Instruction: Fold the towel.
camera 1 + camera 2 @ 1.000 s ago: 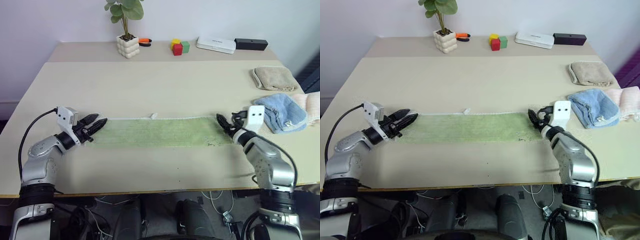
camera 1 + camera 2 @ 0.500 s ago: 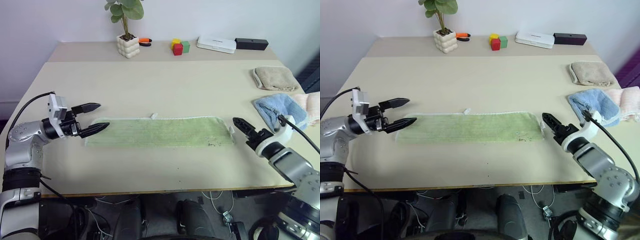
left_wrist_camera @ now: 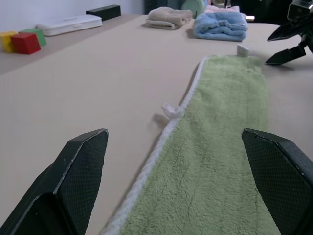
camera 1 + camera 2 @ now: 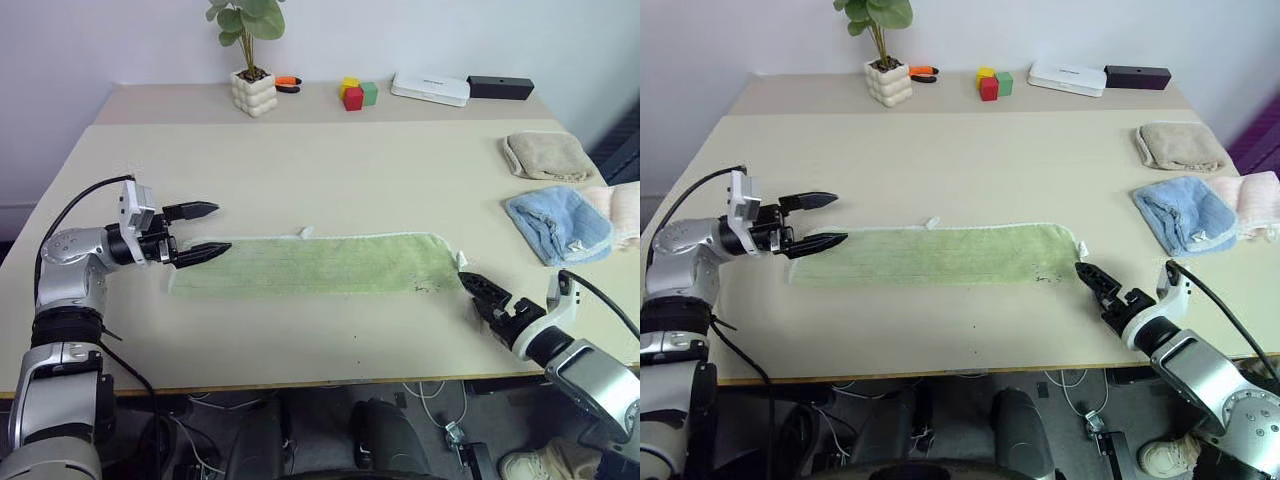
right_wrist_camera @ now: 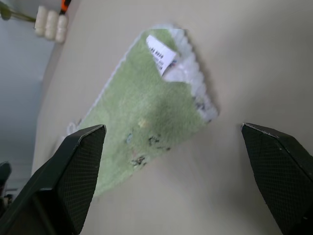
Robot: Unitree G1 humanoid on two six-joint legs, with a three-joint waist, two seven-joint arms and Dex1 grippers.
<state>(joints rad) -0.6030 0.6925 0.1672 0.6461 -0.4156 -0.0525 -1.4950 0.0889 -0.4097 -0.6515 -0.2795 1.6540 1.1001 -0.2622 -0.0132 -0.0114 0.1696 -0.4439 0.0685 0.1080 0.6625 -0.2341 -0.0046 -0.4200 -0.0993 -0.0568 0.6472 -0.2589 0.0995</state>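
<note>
The green towel (image 4: 315, 265) lies flat on the table (image 4: 320, 175) as a long narrow strip running left to right, folded lengthwise, with its pale trim along the far edge and a small white loop sticking out near the middle of that edge. A white label shows at its right end, and a small dark mark sits near the right near corner.

The left gripper (image 4: 203, 231) is at the towel's left end, pointing right along the strip, its jaws spread wide and holding nothing; the nearer finger lies over the towel's left corner, though whether it touches the cloth I cannot tell. The right gripper (image 4: 483, 297) is just off the towel's right near corner, pointing toward it, jaws also wide and empty, apart from the cloth.

Toward the right edge of the table lie a folded beige towel (image 4: 547, 155), a crumpled blue towel (image 4: 558, 222) nearer, and a pink cloth (image 4: 620, 212) just beside the blue one. Along the far side stand a potted plant (image 4: 251, 60), coloured blocks (image 4: 356, 93), a white box (image 4: 431, 89) and a black box (image 4: 501, 87).
</note>
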